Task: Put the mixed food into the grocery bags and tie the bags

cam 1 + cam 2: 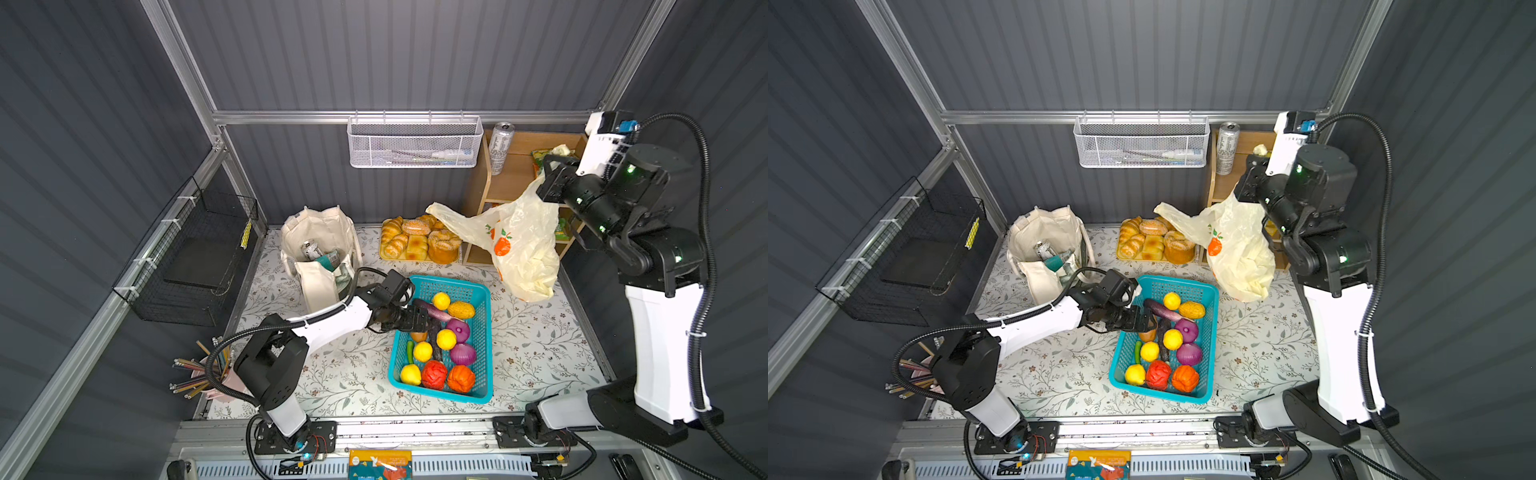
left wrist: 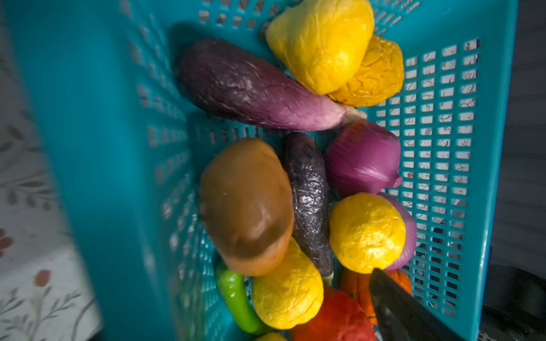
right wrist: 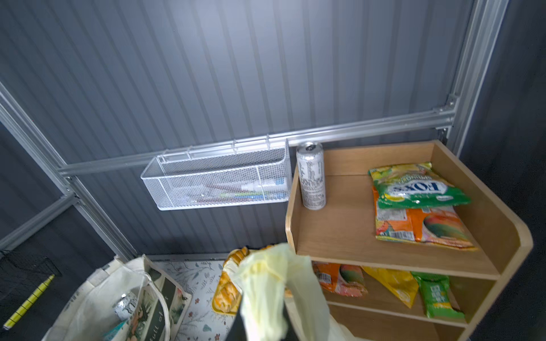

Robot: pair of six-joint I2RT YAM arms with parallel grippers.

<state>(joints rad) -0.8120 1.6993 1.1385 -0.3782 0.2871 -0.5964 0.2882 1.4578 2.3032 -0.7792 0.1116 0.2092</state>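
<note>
My right gripper [image 1: 555, 164] [image 3: 266, 313] is shut on a handle of the pale-yellow plastic grocery bag [image 1: 523, 241] [image 3: 266, 277]. It holds the bag raised in front of the wooden shelf. The cream tote [image 1: 316, 232] [image 1: 1046, 232] stands open at the back left, with a can [image 1: 309, 249] and a teal packet [image 1: 330, 261] inside. My left gripper [image 1: 419, 322] [image 1: 1144, 322] is open over the turquoise basket's [image 1: 482, 291] left side, above a brown toy [image 2: 245, 203]. Only one finger [image 2: 396, 307] shows in the left wrist view. Lemons [image 1: 446, 338], onions and eggplants fill the basket. Bread [image 1: 419, 241] lies on a yellow tray.
The wooden shelf [image 1: 511, 174] at the back right carries a tall can [image 3: 310, 177] and snack packets [image 3: 419, 189]. A white mesh basket [image 1: 415, 143] hangs on the back wall. A black wire basket [image 1: 195, 253] hangs on the left wall. A pink pencil cup [image 1: 208, 374] stands at the front left.
</note>
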